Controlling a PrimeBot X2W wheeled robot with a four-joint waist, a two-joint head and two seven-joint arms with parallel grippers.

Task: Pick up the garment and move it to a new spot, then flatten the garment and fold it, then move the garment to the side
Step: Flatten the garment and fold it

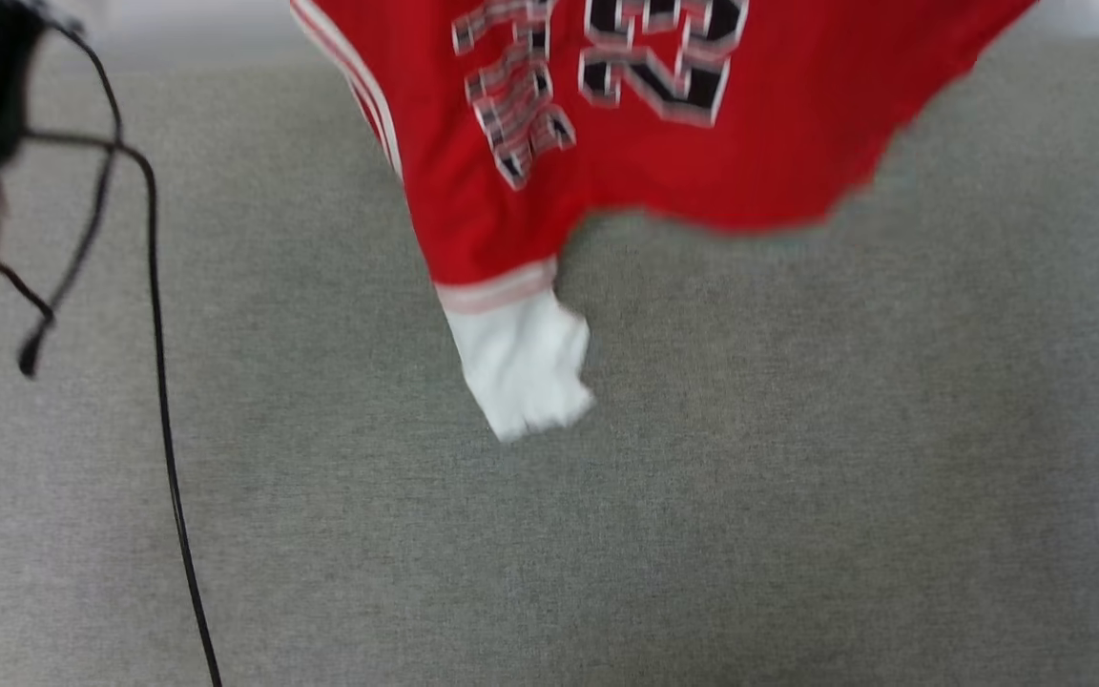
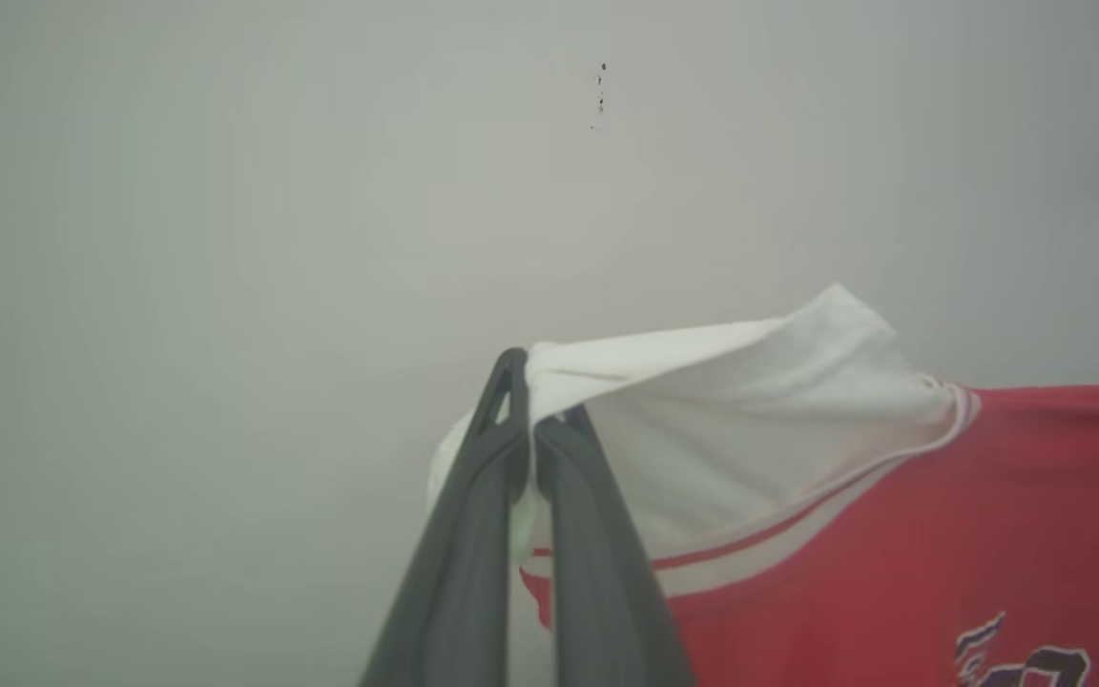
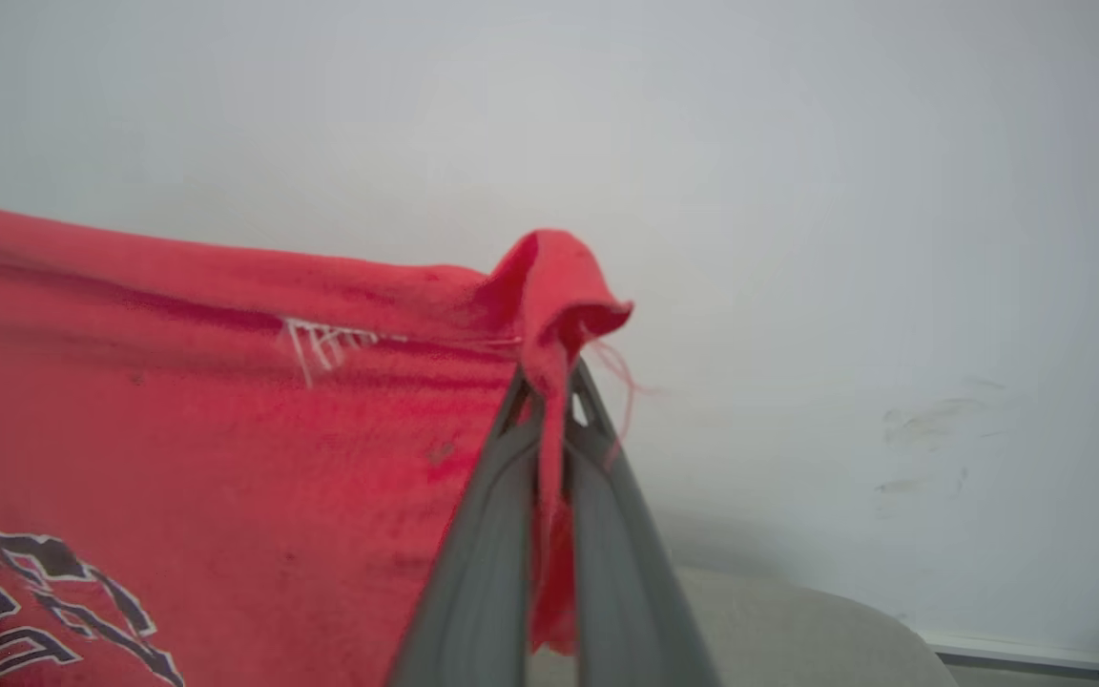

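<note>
Two corner grips carry the garment (image 1: 702, 162). My left tool (image 2: 540, 391) pinches a white sleeve, my right tool (image 3: 549, 382) a red corner. It hangs over the grey cushion's (image 1: 702, 496) far edge, and I judge it soft, light and droopy.

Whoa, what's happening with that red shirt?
A two-armed robot holds the shirt up, stretched between both arms. Its left end effector is shut on one white sleeve, the right end effector on a red edge. The other sleeve dangles over the grey surface. Nothing is folded yet.
</note>
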